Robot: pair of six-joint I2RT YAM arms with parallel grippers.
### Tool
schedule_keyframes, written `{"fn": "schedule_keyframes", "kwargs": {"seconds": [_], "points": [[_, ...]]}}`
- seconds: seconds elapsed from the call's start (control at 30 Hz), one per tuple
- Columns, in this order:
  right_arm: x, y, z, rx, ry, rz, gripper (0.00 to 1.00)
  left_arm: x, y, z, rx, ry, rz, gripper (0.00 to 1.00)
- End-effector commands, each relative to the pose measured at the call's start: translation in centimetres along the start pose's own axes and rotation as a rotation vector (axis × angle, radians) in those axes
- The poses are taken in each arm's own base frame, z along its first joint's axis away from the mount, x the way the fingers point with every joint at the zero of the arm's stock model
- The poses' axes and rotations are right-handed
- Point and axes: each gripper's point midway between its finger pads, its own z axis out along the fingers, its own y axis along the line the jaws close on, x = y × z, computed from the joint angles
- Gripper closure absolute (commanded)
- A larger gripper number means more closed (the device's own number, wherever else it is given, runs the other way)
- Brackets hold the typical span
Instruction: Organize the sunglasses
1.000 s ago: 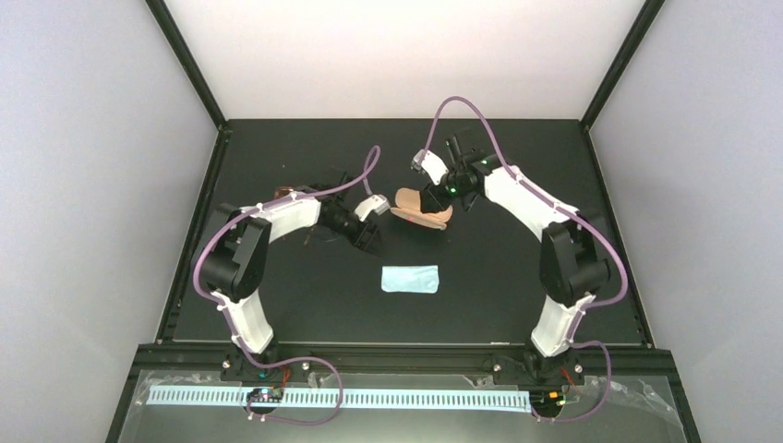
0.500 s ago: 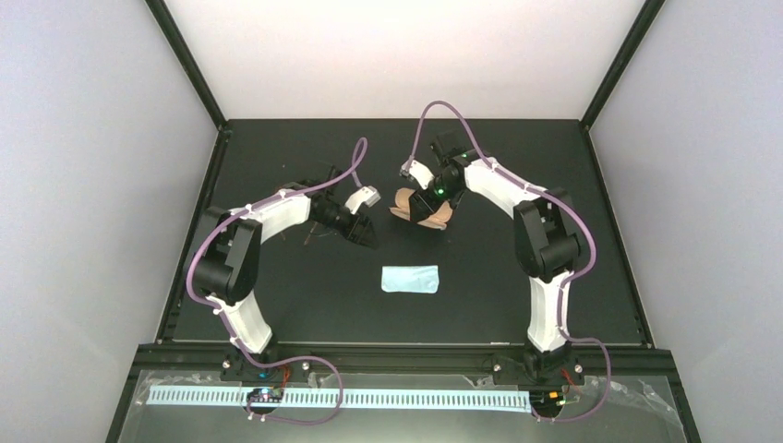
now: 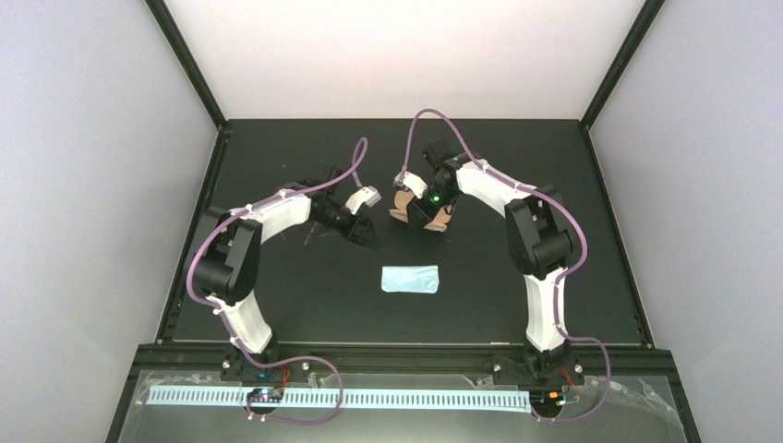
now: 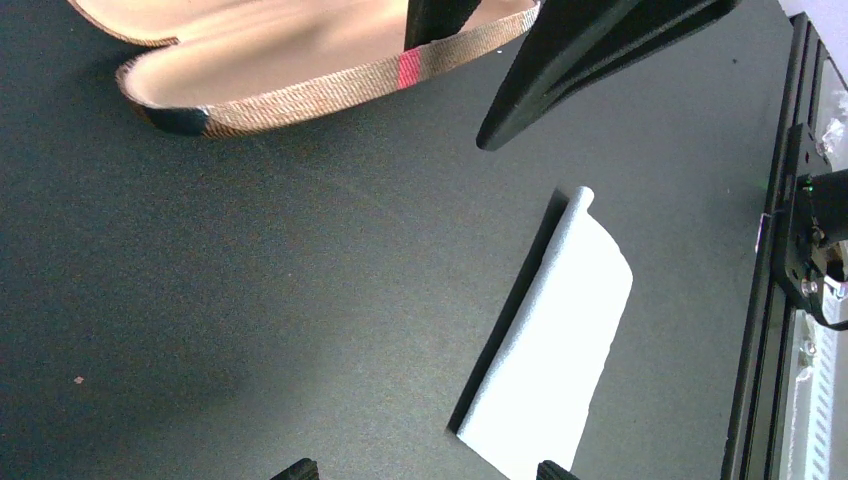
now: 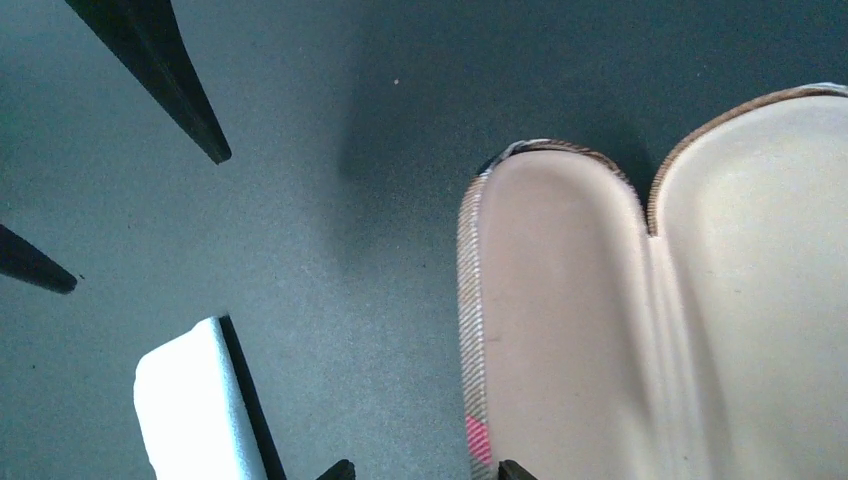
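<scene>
From above, one open case (image 3: 403,203) lies on the counter (image 3: 517,277). My right end effector (image 3: 427,220) hangs right over the case, and my left end effector (image 3: 369,242) points at it from just to its left. One cloth (image 3: 410,279) lies flat nearer my bases than the case, apart from it. Of the one pair of sunglasses (image 3: 309,234) I see only thin dark lines well left of the case, tucked against my left arm (image 3: 277,214). The rest is hidden.

From my left wrist, my left end effector (image 4: 425,468) is spread wide with nothing between the tips. The case (image 4: 300,60) lies open ahead with its pale lining up and a red stripe on its woven rim. Two dark fingers (image 4: 590,60) of my right end effector reach down at that rim. The cloth (image 4: 550,350) lies to one side of the case.

From my right wrist, my right end effector (image 5: 422,470) is also spread and empty, above the edge of the case (image 5: 600,330). Both halves of the case are bare inside. Beside the case are the cloth (image 5: 190,410) and two fingers (image 5: 160,80) of my left end effector.
</scene>
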Motion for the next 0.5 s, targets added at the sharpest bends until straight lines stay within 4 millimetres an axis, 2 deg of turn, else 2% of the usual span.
{"fn": "schedule_keyframes", "kwargs": {"seconds": [0.0, 0.2, 0.47], "points": [[0.4, 0.9, 0.0, -0.036, 0.019, -0.032, 0.64, -1.0, -0.7, -0.9, 0.014, -0.037, 0.022, 0.43], [1.1, 1.2, -0.1, -0.043, 0.038, -0.057, 0.75, -1.0, -0.7, -1.0, 0.013, -0.036, 0.023, 0.43], [2.3, 2.5, -0.5, -0.077, 0.052, -0.114, 0.82, -0.9, -0.7, -0.9, 0.012, -0.033, 0.024, 0.43]]}}
